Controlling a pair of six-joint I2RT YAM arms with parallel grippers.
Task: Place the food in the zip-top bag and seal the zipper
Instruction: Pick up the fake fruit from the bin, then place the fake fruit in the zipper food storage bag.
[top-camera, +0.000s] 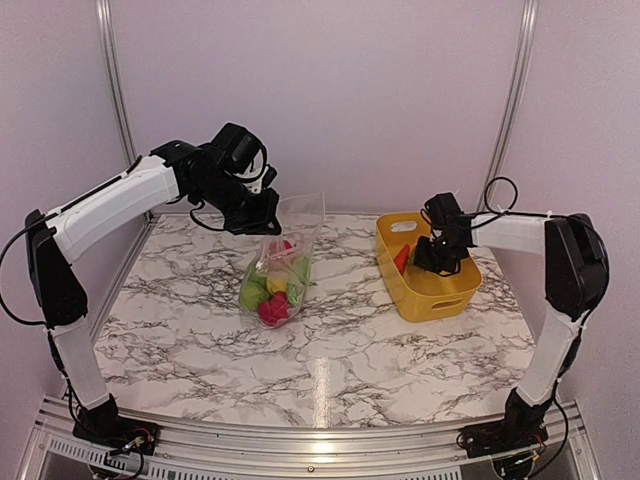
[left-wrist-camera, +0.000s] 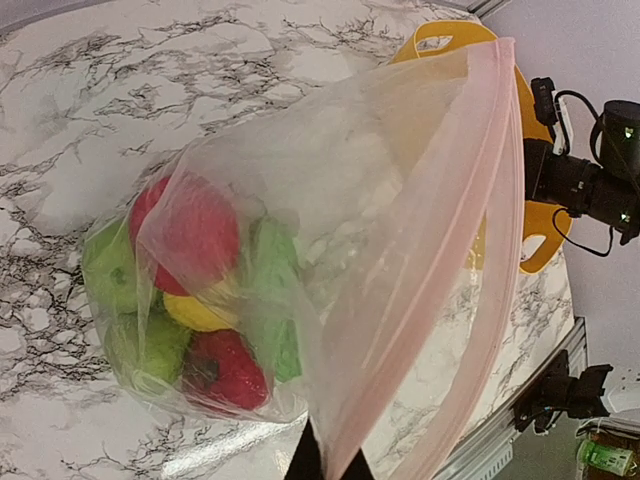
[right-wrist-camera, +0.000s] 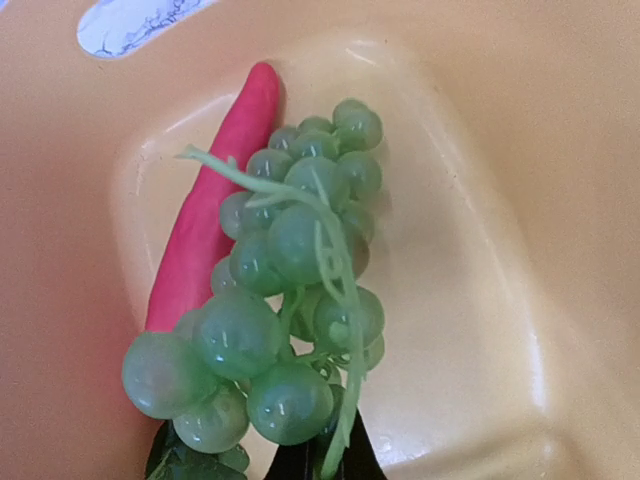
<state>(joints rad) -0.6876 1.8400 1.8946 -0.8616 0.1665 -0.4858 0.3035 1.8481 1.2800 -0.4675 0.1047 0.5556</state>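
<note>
Marble-patterned bench (top-camera: 350, 350) between pale walls: the left claw (top-camera: 262, 214), pressed together on the mouth edge of the zip-top bag (top-camera: 292, 235), held that edge raised so the pale pink zipper (left-wrist-camera: 492, 200) gaped toward the yellow basket (top-camera: 445, 298). Red, green and yellow toy food (top-camera: 270, 295) lay bunched at the bag's bottom, which rested on the bench. Well apart, to the right, the right claw (right-wrist-camera: 320, 462) was down inside the basket, its fingers closed on the stem side of a green grape bunch (right-wrist-camera: 280, 300). A red chilli (right-wrist-camera: 215, 200) lay touching the grapes on the basket floor. The step in hand appeared to be picking up the grapes for loading. The next move would call for a lift clear of the basket wall, a carry across to the open mouth and a drop inside, with the chilli and the sealing left to do.
</note>
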